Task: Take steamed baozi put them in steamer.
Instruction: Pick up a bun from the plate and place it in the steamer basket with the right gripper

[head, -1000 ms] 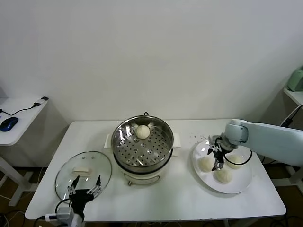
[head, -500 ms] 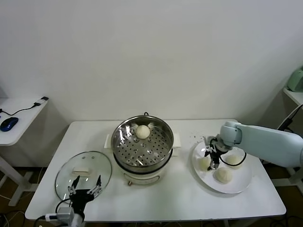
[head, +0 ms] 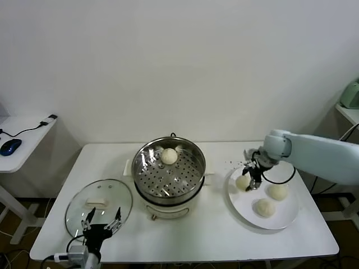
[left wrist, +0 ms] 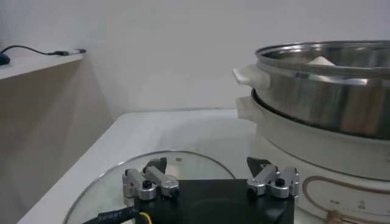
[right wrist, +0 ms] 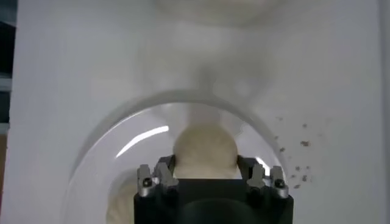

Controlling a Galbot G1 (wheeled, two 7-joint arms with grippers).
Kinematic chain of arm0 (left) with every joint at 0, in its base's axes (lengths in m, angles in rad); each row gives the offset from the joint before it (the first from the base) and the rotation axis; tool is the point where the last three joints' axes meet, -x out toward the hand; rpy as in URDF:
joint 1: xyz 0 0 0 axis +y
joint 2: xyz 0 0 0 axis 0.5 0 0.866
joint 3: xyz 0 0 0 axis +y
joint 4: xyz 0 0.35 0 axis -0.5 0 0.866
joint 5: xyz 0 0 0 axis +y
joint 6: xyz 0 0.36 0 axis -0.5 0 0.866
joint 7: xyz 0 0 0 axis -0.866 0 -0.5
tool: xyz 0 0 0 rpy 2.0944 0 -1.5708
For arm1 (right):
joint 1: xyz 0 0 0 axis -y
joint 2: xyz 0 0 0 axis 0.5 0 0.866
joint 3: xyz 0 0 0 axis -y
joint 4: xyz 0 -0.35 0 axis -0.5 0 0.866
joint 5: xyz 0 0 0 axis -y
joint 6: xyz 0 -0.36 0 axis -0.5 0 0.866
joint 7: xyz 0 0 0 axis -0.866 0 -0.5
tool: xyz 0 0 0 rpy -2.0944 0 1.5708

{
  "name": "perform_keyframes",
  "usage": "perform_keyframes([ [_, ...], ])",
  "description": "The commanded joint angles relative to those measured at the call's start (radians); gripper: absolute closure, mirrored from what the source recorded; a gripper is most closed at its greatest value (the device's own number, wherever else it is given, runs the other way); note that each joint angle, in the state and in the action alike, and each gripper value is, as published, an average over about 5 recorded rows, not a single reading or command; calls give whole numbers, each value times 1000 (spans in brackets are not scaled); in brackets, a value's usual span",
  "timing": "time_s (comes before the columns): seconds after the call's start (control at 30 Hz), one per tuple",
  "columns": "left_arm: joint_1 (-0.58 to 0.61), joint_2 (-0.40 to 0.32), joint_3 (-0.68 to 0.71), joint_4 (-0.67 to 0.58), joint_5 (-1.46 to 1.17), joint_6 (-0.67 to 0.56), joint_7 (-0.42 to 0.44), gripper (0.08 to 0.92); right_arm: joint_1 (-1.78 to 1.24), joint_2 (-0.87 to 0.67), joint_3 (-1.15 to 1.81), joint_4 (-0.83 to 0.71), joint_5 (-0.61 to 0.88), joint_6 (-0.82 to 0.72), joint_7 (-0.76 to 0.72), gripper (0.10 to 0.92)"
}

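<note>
right claw [head: 251,180] has moved since a second ago: it was low over the plate [head: 287,219] among three buns, now it is up and back toward the plate's far-left rim, pinching one bun [head: 243,182] between its fingers; wrist view shows the bun [right wrist: 205,151] seated between both pads, so it is clamped on it. the bun rides with the claw, at or just above the plate rim; cannot tell if it is fully clear of the plate. two buns left on the plate: one [head: 277,191] just right of the claw, one [head: 265,207] nearer the robot, both apart from the claw now. steamer [head: 170,168] unchanged, well to the claw's left, one bun [head: 169,156] on the perforated tray at its far side; most of the tray is bare. bare table between the plate rim and the steamer's side handle. dark specks on the table just beyond the plate, near the claw. left claw [head: 101,223] has not moved, parked at the table's near-left edge over the glass lid [head: 98,204], fingers spread wide, nothing between them; steamer wall is close beside it in its wrist view. white table [head: 185,235], plain white wall behind, a side desk with a blue mouse [head: 10,146] far left, a pale green object at the far right edge.
</note>
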Motion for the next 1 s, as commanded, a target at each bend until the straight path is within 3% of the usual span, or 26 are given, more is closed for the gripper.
perform_keyframes([
  [0.03,1,2,1,-3,1,1,0,177,424,79,-183,45,223,30,-95,347],
  [0.27,0,6,1,-11,0,10,0,177,539,266,-118,75,440,-8,-81,347],
  [0.53,-9,5,0,-25,-5,28,1,177,402,509,-32,78,599,-132,72,347],
  [1.0,-26,5,1,-29,-19,39,5,177,94,726,-7,-168,558,-197,160,347],
])
